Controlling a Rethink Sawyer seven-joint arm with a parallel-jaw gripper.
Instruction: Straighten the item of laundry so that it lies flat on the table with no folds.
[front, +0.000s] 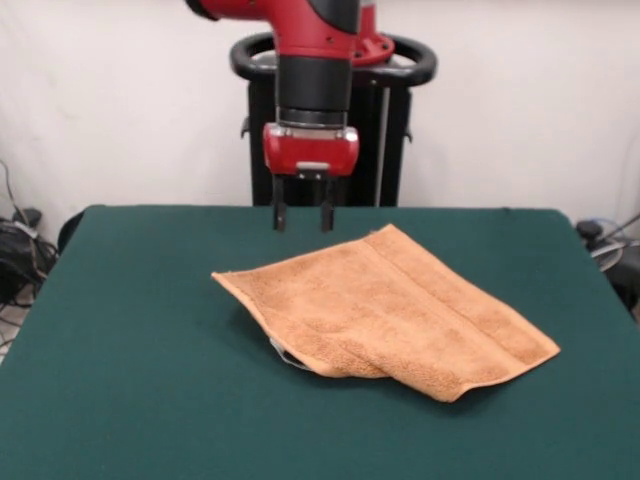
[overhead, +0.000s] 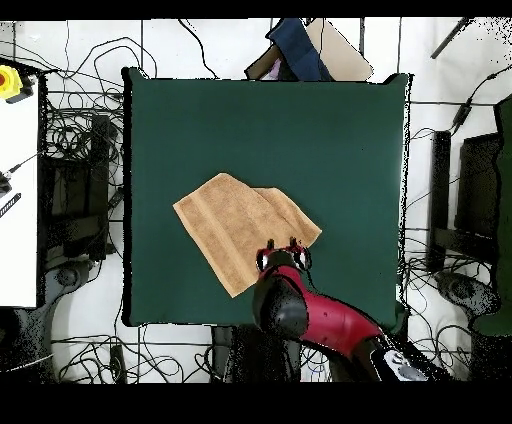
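Observation:
The orange-tan towel (front: 390, 310) lies on the dark green table (front: 130, 340), folded over itself, with a doubled edge at its near side and a small white tag (front: 283, 352) peeking out at the near left. In the overhead view the towel (overhead: 240, 230) sits near the table's middle (overhead: 340, 140), with a second layer showing at its right. My gripper (front: 300, 218) hangs above the towel's far left edge, its two fingers (front: 279, 212) apart and empty. In the overhead view the gripper (overhead: 283, 246) is over the towel's lower right edge.
The black pedestal (front: 330, 120) stands behind the table's far edge. Cables and equipment (overhead: 70, 150) lie on the floor round the table. A white bench (overhead: 18, 190) stands at the overhead view's left. A box and dark cloth (overhead: 300, 50) lie beyond the table's top edge.

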